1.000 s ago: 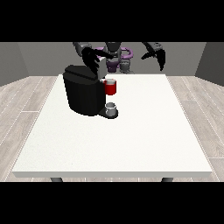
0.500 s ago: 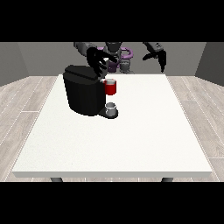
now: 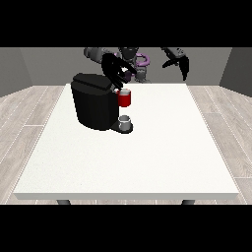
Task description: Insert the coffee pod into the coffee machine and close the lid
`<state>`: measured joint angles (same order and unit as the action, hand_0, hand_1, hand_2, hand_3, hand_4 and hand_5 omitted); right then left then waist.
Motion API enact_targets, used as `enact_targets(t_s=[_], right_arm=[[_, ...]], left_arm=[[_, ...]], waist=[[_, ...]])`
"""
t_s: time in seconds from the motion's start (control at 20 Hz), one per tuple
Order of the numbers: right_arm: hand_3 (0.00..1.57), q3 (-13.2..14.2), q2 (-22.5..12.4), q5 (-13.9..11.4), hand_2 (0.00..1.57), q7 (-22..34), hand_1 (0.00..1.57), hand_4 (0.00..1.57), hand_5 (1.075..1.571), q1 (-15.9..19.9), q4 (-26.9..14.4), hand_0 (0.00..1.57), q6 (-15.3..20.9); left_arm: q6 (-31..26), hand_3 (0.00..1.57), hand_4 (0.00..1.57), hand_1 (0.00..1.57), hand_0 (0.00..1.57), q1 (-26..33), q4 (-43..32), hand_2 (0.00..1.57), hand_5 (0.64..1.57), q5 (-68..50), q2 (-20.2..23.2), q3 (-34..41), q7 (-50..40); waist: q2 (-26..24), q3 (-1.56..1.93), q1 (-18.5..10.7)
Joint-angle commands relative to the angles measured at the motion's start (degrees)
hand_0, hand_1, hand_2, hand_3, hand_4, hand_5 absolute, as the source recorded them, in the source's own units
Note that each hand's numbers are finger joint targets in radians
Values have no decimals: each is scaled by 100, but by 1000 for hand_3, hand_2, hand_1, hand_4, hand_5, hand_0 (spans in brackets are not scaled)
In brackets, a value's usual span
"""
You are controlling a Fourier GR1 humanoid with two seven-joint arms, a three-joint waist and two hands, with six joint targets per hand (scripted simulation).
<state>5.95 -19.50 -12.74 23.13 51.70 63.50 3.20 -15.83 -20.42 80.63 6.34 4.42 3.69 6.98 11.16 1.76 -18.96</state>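
Standing upright on the worktop, coffee machine faces right; right robot hand above it, fingers unclear

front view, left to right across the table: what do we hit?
Coffee machine → hand at the view's left, above the machine's top → red part on the machine's front, with the small grey cup under it → hand at the view's right, raised and apart from everything.
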Motion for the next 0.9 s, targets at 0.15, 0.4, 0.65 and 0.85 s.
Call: enact_targets(t_s=[0.15, 0.4, 0.65, 0.85], right_arm=[[0, -181, 253, 70, 0, -392, 0, 0, 1571, 812, 406, 0, -181], [0, -3, 76, 80, 0, -388, 0, 0, 1571, 956, 432, 0, -307], [0, -31, 183, 9, 0, -683, 0, 0, 1571, 1575, 174, 0, -175], [0, 213, 366, 50, 0, -1238, 0, 0, 1571, 1440, -374, 0, 170]], left_arm=[[-159, 0, 368, 0, 0, -371, 17, 0, 1571, -25, 53, -80, 79], [-326, 0, 377, 0, 0, -568, -42, 0, 1571, -117, 75, -109, 46], [-347, 0, 215, 0, 0, -977, -81, 0, 1571, -195, 52, -82, -72], [-390, 0, 328, 0, 0, -872, 357, 0, 1571, -207, -2, -246, -283]], waist=[[325, -175, -941], [554, -173, -1244], [952, -179, -1253], [1101, -173, -1450]])
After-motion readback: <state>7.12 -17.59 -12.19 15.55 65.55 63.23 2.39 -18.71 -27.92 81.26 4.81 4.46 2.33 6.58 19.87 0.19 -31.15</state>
